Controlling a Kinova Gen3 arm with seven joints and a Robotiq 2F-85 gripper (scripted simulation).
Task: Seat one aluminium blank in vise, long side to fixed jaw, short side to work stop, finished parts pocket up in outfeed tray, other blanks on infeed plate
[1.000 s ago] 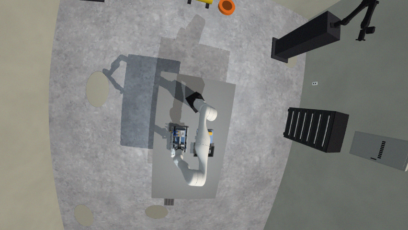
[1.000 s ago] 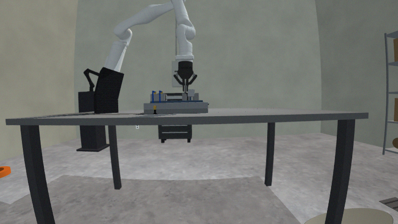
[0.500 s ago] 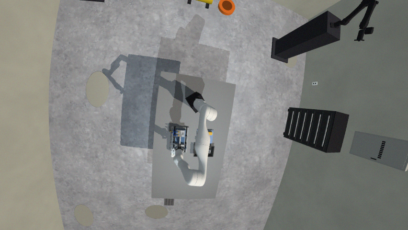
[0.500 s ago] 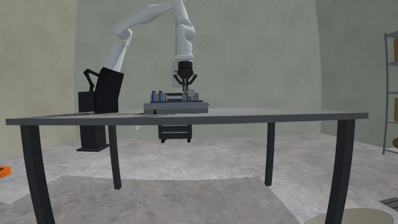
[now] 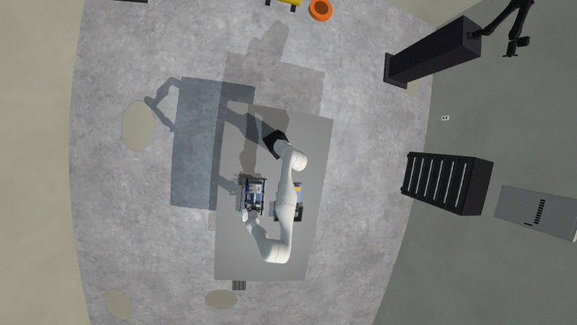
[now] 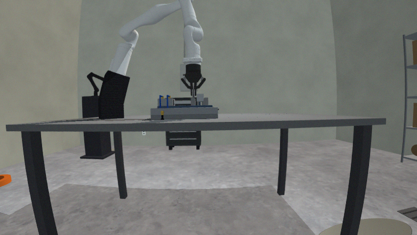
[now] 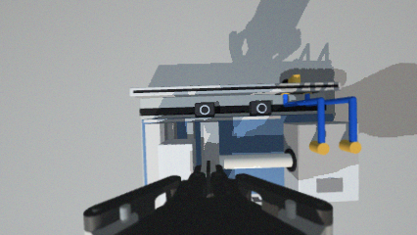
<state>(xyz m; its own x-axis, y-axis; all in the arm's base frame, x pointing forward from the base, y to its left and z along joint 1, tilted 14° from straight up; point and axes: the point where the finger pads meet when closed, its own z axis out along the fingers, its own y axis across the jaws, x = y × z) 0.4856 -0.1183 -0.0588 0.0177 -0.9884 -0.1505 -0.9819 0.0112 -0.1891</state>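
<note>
Grey table (image 6: 262, 122) on mottled concrete floor (image 6: 204, 163), gripper (image 6: 193, 94) fingers pressed together, empty

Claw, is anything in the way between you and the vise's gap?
Nothing visible is. The shut, empty claw hangs right over the vise, its tips just beside the white rod.

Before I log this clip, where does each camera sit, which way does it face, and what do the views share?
Top: high overhead, looking straight down on the table; the whole white arm shows, bent over the vise.
Exterior: at about tabletop level beyond the table's edge, facing the wall; the arm and the shut end effector above the vise show.
Wrist: on the arm's end, looking along the closed, empty fingers at the vise's blue hoses.
All three show the vise.
</note>
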